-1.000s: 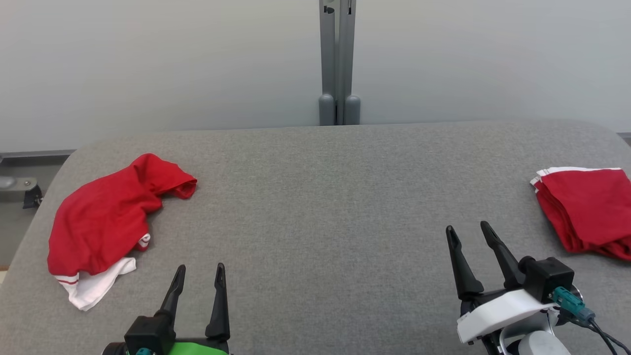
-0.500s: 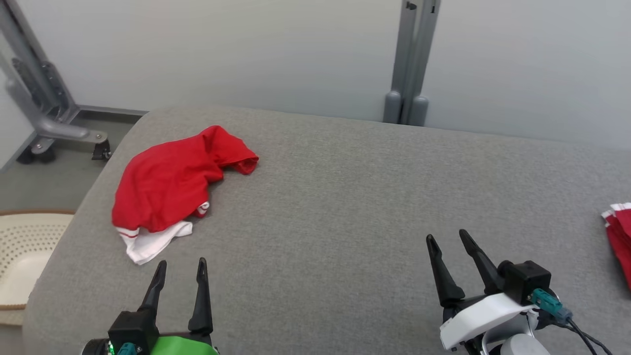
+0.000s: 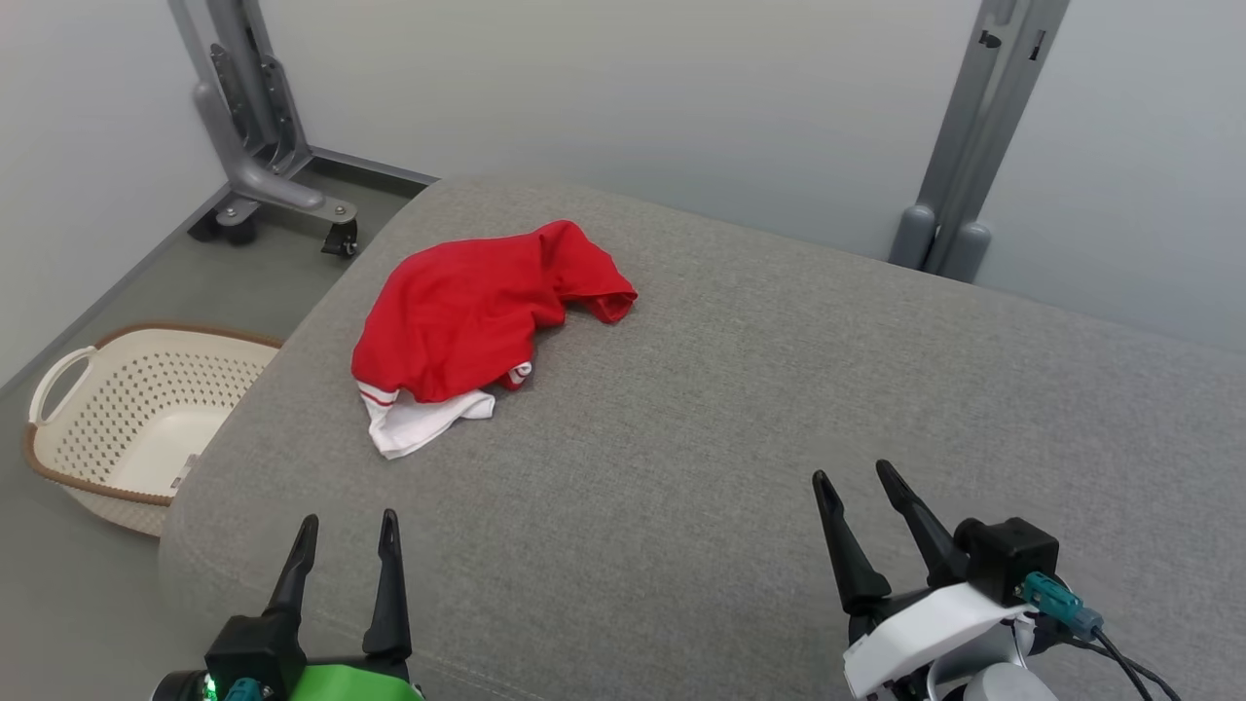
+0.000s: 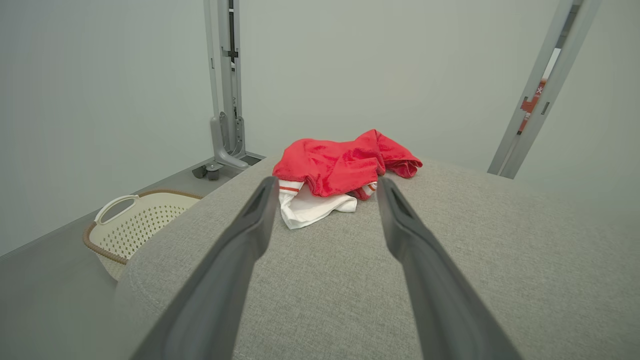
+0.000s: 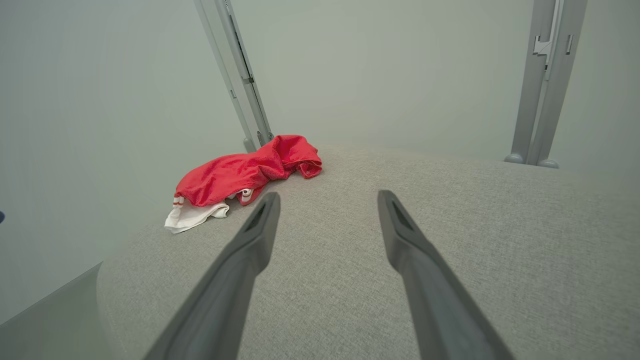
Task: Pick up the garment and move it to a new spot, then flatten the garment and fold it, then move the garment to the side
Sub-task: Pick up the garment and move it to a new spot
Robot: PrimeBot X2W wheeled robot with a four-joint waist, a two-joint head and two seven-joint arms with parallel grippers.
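A crumpled red garment (image 3: 477, 312) with a white striped hem lies on the grey padded table (image 3: 740, 409) near its far left corner. The left wrist view has the garment (image 4: 340, 167) straight ahead past the fingers; in the right wrist view the garment (image 5: 245, 172) sits ahead to the left. My left gripper (image 3: 348, 527) hovers open at the table's near left edge, well short of the cloth. Over the near right of the table my right gripper (image 3: 855, 477) is open too, holding nothing.
A cream perforated laundry basket (image 3: 136, 428) stands on the floor left of the table, also in the left wrist view (image 4: 135, 220). A grey wheeled stand (image 3: 263, 146) is at the back left, and a grey post (image 3: 964, 166) rises behind the table.
The head camera has swung left: the garment now sits nearer the picture's middle, the basket and wheeled stand came in, and the folded red pile at the right went out. Both grippers stayed open.
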